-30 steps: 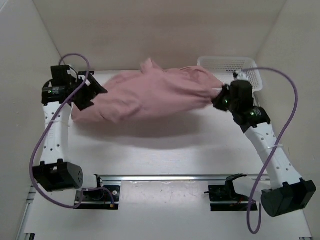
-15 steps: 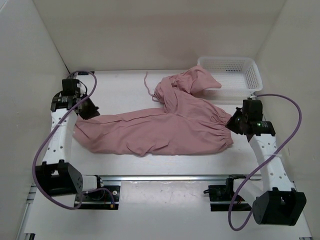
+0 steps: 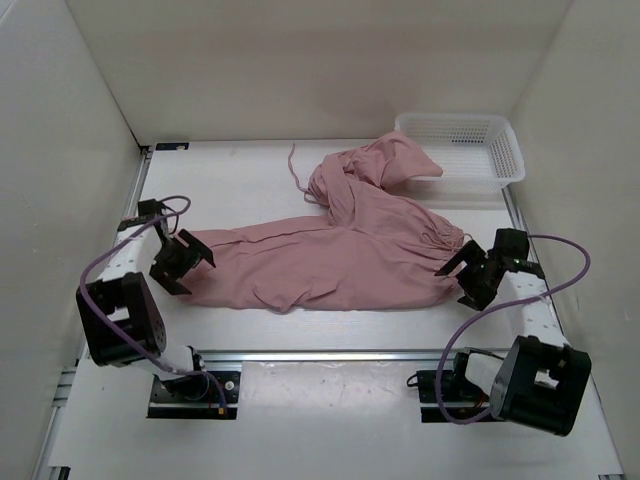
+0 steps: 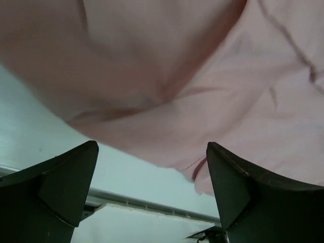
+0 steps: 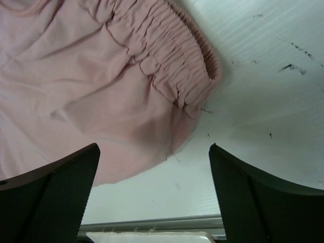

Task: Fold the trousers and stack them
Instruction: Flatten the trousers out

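Dusty-pink cloth: the trousers [image 3: 330, 255] lie flat on the white table [image 3: 230, 180], spread left to right across the middle between the two arms. One long stretch runs from the left arm's side to the right arm's side. A second part is doubled back and bunched toward the far right, its tip just beside the near wall of a white mesh basket [image 3: 505, 150]; whether it touches the basket I cannot tell. A thin drawstring [image 3: 295, 165] trails onto the bare table at the left side of the bunch.

Left gripper [image 3: 188, 262] is low at the left end of the cloth, jaws spread wide, nothing between them. The left wrist view shows the cloth's near edge and bare table in the gap.

Right gripper [image 3: 455, 275] sits at the right end, jaws likewise spread wide and holding nothing. Its wrist view shows a gathered elastic band [image 5: 172, 61] lying on the table beyond the fingers, apart from them.

Metal rail [image 3: 350, 355] runs along the near edge, clear of the cloth.
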`<state>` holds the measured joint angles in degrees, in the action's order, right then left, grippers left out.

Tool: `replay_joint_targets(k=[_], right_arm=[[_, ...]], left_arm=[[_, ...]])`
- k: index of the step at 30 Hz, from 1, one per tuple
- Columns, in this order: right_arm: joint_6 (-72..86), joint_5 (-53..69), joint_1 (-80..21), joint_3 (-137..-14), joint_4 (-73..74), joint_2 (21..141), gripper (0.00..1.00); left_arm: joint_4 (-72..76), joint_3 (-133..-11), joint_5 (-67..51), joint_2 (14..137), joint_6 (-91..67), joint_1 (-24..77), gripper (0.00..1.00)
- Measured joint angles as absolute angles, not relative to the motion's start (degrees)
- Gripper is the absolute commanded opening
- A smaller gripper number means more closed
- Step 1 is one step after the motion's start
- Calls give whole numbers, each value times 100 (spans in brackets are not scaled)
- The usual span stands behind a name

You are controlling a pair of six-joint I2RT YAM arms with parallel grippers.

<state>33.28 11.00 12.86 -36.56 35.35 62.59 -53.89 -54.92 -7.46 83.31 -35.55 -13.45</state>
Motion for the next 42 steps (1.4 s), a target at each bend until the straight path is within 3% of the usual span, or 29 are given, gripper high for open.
replay_joint_targets(k=[3,9,12,13,14,16,17,18,19,25,26,27,28,29,33,34,35,36,37,39,41,42], right_arm=[[3395,1103,1352,-3656,3256,6578,90],[3518,974,1380,-3651,2707,7387,74],[3640,932,1376,-3651,2270,7765,38],[3656,993,1376,-3680,2178,7909,24],[3680,1017,1376,-3717,2078,8049,0],[3712,1048,1376,-3920,2060,8353,0],[3728,1048,1376,-4040,2062,8451,0],[3734,1046,1376,-4139,2071,8471,0],[3739,1037,1374,-4250,2112,8427,0],[3876,552,1422,-5199,2746,7373,0],[3948,421,1450,-5301,2825,7116,0],[4016,303,1470,-5347,2884,6866,0],[4077,113,1487,-5345,2910,6591,0],[4152,-51,1525,-5343,2982,6359,0],[4357,-523,1619,-5194,3046,6104,0],[4381,-596,1616,-5131,3050,6195,0],[4407,-650,1616,-5052,3059,6300,0],[4438,-696,1616,-4965,3085,6405,0],[4447,-729,1616,-4884,3122,6477,0],[4447,-775,1616,-4770,3183,6528,0],[4436,-805,1616,-4729,3205,6534,0],[4429,-810,1616,-4727,3197,6539,0]], left_arm=[[-5181,-5697,-744,8718,-3605,-1494,100],[-4987,-5795,-744,9207,-3677,-1761,100],[-4989,-5902,-742,9323,-3726,-1763,100],[-4971,-5970,-735,9406,-3745,-1761,90],[-4956,-6047,-731,9496,-3774,-1761,82],[-4930,-6184,-709,9651,-3806,-1761,59],[-4939,-6272,-683,9723,-3795,-1761,20],[-4936,-6357,-668,9784,-3833,-1761,10],[-4943,-6466,-661,9839,-3791,-1761,10],[-5498,-8600,-631,10643,-3586,-1529,10],[-5599,-9048,-637,10724,-3535,-1431,19],[-5701,-9459,-644,10753,-3465,-1343,38],[-5763,-9802,-615,10748,-3378,-1232,73],[-5830,-10127,-604,10722,-3291,-1142,100],[-6014,-10608,-467,10536,-3041,-1090,100],[-6077,-10532,-399,10499,-2991,-1118,94],[-6104,-10372,-336,10471,-2961,-1160,82],[-6077,-10119,-296,10451,-2941,-1212,56],[-6042,-9795,-257,10427,-2930,-1275,47],[-6025,-9161,-220,10427,-2849,-1420,45],[-6034,-8593,-224,10453,-2797,-1553,84],[-6069,-8442,-228,10488,-2781,-1623,99]])
